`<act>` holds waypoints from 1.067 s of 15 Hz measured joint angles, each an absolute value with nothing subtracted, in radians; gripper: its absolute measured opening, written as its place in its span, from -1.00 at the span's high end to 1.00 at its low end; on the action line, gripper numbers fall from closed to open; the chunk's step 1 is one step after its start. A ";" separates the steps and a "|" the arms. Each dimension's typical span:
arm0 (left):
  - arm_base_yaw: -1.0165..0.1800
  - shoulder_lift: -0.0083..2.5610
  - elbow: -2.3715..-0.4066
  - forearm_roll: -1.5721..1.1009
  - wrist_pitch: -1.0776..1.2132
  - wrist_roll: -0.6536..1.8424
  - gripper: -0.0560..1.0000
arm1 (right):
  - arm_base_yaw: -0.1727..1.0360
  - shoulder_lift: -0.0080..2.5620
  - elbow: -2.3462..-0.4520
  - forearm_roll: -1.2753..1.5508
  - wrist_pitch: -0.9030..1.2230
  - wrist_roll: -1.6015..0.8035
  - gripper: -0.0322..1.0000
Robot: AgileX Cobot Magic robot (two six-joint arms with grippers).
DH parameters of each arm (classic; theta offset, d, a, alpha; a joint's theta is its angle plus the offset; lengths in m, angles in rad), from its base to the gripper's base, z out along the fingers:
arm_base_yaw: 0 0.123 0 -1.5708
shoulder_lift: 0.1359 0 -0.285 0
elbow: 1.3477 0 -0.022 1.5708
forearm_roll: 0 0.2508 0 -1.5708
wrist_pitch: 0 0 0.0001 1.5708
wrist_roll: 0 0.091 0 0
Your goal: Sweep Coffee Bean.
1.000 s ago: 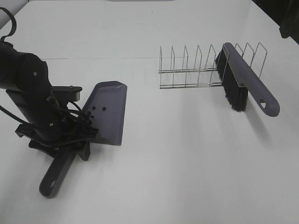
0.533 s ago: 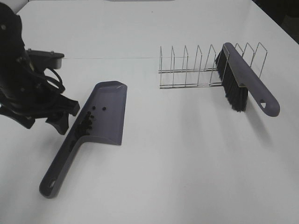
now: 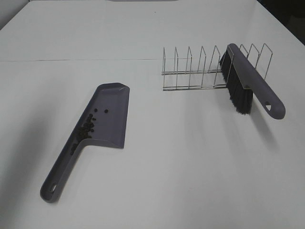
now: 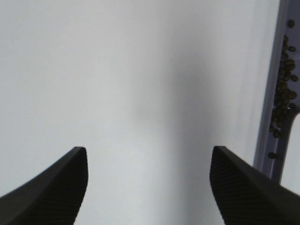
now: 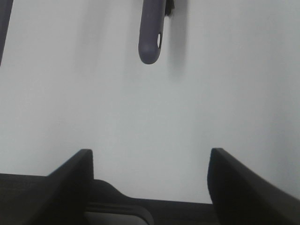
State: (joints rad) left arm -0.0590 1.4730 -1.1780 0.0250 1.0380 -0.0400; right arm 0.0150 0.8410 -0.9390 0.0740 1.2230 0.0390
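Currently both grippers out of the high view; seen only through wrist cameras.

Left gripper [image 4: 147,187]: fingers [image 4: 56,187] spread wide apart, nothing between them, touching nothing. Bare white table [image 4: 117,84] visible through the gap. Pointed down at the table, hovering clear of it, just beside the dustpan [image 4: 281,93]. Pan edge and beans [image 4: 283,89] caught at the side of that view.

Right gripper [image 5: 150,183]: fingers [image 5: 236,183] likewise parted wide, empty, no contact. Aimed down at plain table, with the brush handle tip [image 5: 151,33] ahead of it, well apart.

Beans [image 3: 87,128]: clustered inside the dustpan [image 3: 112,107], mostly piled at the narrow end where the pan meets its handle, a few loose ones slightly further up the pan floor. Some lying along the start of the handle channel.

Dustpan flat on the table [image 3: 181,181], left part of the high view, handle toward the near edge, mouth toward the right side.

Brush [image 3: 248,86] on the right, leaning across the end of a wire rack [image 3: 190,71], bristles down and touching the table, handle toward the near right. Brush and pan well apart.
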 joint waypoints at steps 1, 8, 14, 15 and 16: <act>-0.013 1.411 -1.155 0.026 1.042 -0.023 -0.34 | 0.015 0.807 -0.929 0.067 1.225 0.039 -0.22; 0.055 0.834 -0.805 0.008 1.054 0.034 -0.34 | 0.015 0.579 -0.779 0.028 1.225 0.039 -0.22; 0.026 0.407 -0.619 0.033 1.131 0.034 -0.34 | 0.015 0.334 -0.638 -0.060 1.226 0.046 -0.22; -0.008 0.385 -0.600 0.043 1.140 0.034 -0.34 | 0.015 0.299 -0.611 -0.060 1.226 0.046 -0.22; -0.050 0.366 -0.583 0.058 1.145 0.034 -0.34 | 0.015 0.265 -0.580 -0.060 1.226 0.046 -0.22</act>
State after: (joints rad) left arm -0.0500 0.3660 -0.5830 0.0580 1.1450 0.0340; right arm 0.0150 0.2650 -0.5800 -0.0600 1.2260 0.0460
